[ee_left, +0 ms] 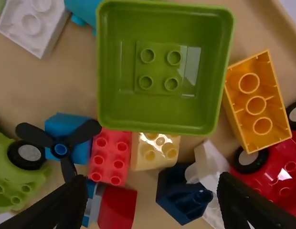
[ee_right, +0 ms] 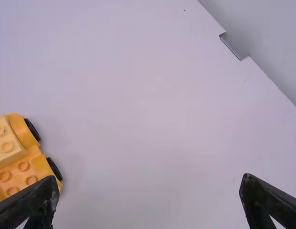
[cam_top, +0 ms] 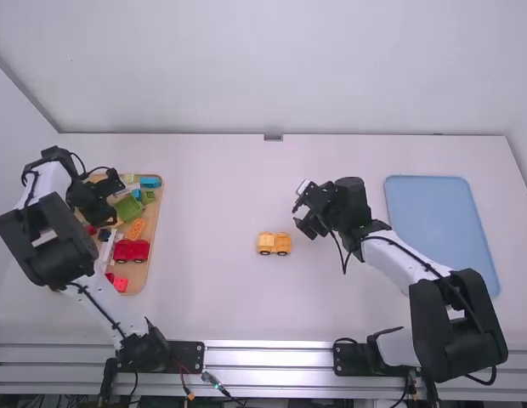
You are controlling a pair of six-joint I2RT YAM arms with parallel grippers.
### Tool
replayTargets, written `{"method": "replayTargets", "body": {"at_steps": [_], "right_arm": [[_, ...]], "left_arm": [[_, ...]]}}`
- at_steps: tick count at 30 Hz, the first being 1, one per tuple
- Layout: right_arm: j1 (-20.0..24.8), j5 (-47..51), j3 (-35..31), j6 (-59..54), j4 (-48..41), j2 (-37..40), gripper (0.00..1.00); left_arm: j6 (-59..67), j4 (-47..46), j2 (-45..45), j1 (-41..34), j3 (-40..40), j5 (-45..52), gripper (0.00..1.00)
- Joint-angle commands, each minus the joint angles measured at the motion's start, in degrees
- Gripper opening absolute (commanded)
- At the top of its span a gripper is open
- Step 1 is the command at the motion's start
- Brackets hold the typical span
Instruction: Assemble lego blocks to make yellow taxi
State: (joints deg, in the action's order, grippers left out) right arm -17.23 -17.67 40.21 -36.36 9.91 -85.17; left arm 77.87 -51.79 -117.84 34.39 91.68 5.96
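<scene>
- Metal rails (cam_top: 268, 357) carry the bases of both arms along the near edge of the white table (cam_top: 212, 314).
- On the right side of the wooden tray (cam_top: 153, 223), near its near end, sits a pinkish-red brick (cam_top: 120, 284).
- Beyond that brick stands a red toy car body (cam_top: 132, 250) with black wheels.
- The yellow car (cam_top: 274, 243), the task's own piece, sits alone on bare table between the arms: an orange-yellow wheeled base with a paler studded brick on top.
- Past the red body lies an orange-yellow brick (ee_left: 255, 100), its hollow underside showing.
- The right gripper (cam_top: 299, 216) hangs just beyond and to the right of the yellow car; its fingers are spread wide with nothing between them.
- The left gripper (cam_top: 100, 210) is over the tray, released, its fingers well apart and grasping nothing.
- Below it crowd a navy block (ee_left: 181, 193), a pale yellow brick (ee_left: 153, 151), a coral brick (ee_left: 110, 157) and a blue brick with a black propeller (ee_left: 60, 149).
- A square green container (ee_left: 160, 109) lies open side up, four studs inside.
- To the right of the right gripper is a light-blue mat (cam_top: 442, 229).
- A small metal bracket (cam_top: 273, 137) marks the table's far edge, before a white wall (cam_top: 272, 68).
</scene>
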Motion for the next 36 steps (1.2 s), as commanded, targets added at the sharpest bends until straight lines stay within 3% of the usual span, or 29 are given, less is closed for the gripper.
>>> {"method": "replayTargets", "body": {"at_steps": [1, 24, 36], "right_arm": [[0.0, -0.3, 0.0, 0.4, -0.1, 1.0, 0.99], [0.0, -0.3, 0.0, 0.6, 0.3, 1.0, 0.99], [0.1, -0.3, 0.0, 0.5, 0.2, 1.0, 0.99]], "left_arm": [[0.6, 0.6, 0.0, -0.7, -2.1, 0.9, 0.72], [0.0, 12.2, 0.0, -0.2, -11.5, 2.0, 0.64], [0.0, 13.1, 0.0, -0.3, -12.2, 1.9, 0.46]]}}
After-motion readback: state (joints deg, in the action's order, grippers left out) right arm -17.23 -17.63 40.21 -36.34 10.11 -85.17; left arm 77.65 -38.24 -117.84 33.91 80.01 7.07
